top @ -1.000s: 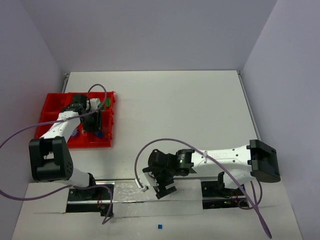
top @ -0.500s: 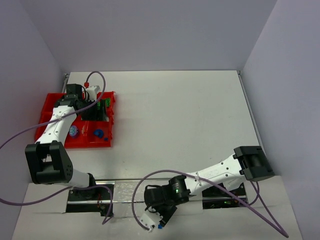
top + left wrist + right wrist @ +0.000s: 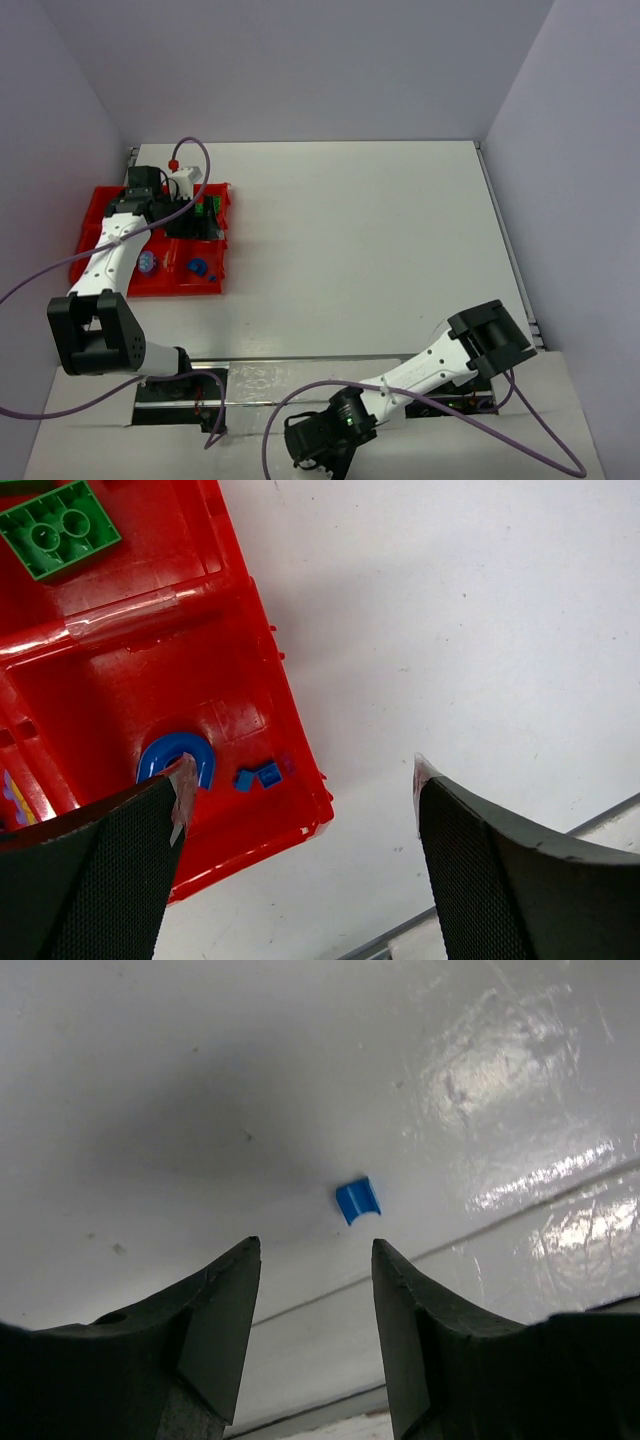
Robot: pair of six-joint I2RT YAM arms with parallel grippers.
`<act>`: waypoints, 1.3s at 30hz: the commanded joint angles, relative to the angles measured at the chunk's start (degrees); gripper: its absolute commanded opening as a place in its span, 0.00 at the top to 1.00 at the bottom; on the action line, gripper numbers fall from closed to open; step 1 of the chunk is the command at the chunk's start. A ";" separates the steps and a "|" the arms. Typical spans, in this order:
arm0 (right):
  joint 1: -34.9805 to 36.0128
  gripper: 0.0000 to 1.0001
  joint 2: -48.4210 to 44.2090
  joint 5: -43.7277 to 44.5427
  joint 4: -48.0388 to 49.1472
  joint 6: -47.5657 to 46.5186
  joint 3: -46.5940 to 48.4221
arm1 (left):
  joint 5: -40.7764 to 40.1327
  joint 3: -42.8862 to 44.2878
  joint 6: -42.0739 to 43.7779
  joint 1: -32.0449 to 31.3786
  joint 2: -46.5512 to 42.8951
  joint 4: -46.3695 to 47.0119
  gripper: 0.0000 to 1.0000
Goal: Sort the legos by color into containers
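Since a second ago the right arm has swung from mid-bench to the near edge, and the left hand [image 3: 300,785] has risen and spread wide, empty, over the bins [image 3: 250,630]. Under its left finger lie a blue arch [image 3: 175,758] and two blue bits [image 3: 258,777], with a green block [image 3: 58,528] farther ahead.

The right hand [image 3: 313,1250] is half open, gripping nothing. One blue bit [image 3: 358,1201] lies on the bench [image 3: 150,1080] just past its fingertips, nearer the right finger. Best to advance and centre so the bit sits between the tips, lower to the bench, then close gently, as so small a piece may skid away.
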 commanded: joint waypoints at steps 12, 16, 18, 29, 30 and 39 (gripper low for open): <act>-0.04 0.43 6.33 -2.25 -0.59 -6.02 7.62 | 5.09 -0.97 1.63 0.22 -4.75 -0.69 0.01; -0.70 0.45 7.11 -3.07 -1.41 -7.90 8.38 | 5.03 -1.27 1.93 0.22 -5.36 -0.83 0.01; -0.86 0.47 7.33 -3.38 -1.91 -8.50 8.59 | 4.83 -1.27 2.06 0.22 -5.59 -0.83 0.01; -1.30 0.50 9.48 -1.45 -3.22 -12.32 8.87 | 6.39 -0.28 2.13 0.22 -4.84 -1.47 0.01; -1.30 0.50 10.00 -0.06 -3.10 -12.96 8.29 | 6.39 -0.22 2.13 0.22 -4.89 -1.52 0.01; -1.13 0.51 11.58 2.63 0.41 -13.98 4.68 | 6.62 -0.55 1.96 0.22 -5.36 -1.67 0.01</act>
